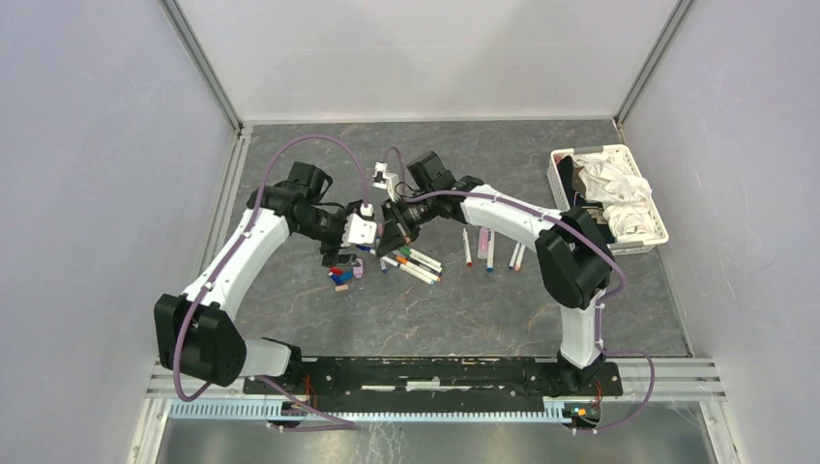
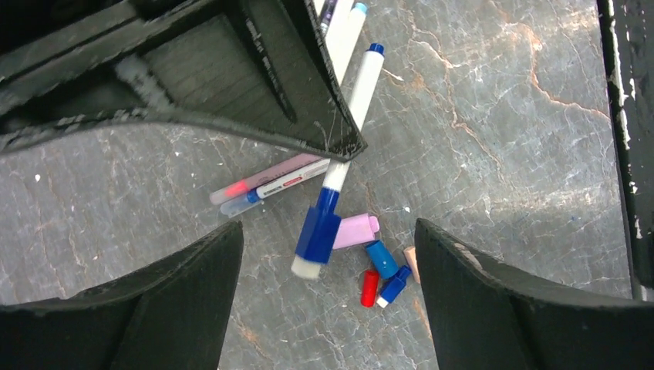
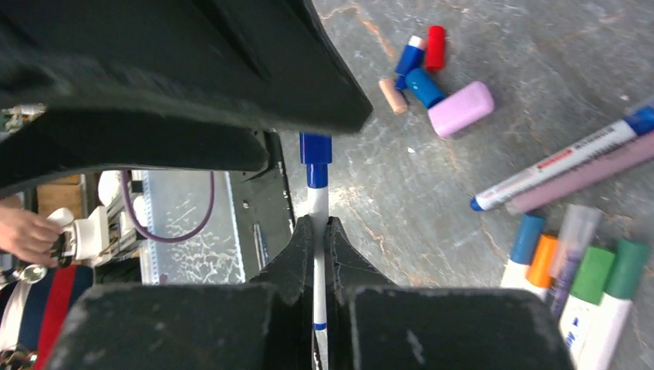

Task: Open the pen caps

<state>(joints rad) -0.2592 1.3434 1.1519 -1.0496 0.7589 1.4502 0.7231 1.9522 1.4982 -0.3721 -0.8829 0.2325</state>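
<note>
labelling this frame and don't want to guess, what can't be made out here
- Left wrist view: a finger of the right gripper covers the middle of the pen.
- Right wrist view: a black part above hides the end of the blue cap; the pen's rear is cut off by the bottom edge.
- Top view: at the centre, pen and cap are too small to see.
- Top view: cloth hides the basket's floor.

White-shelled left arm (image 1: pixel 232 261) and right arm (image 1: pixel 508 215), black joint housings (image 1: pixel 571 263), looping purple cables (image 1: pixel 319 140), scuffed matte-black claw fingers (image 2: pixel 177 308).
</note>
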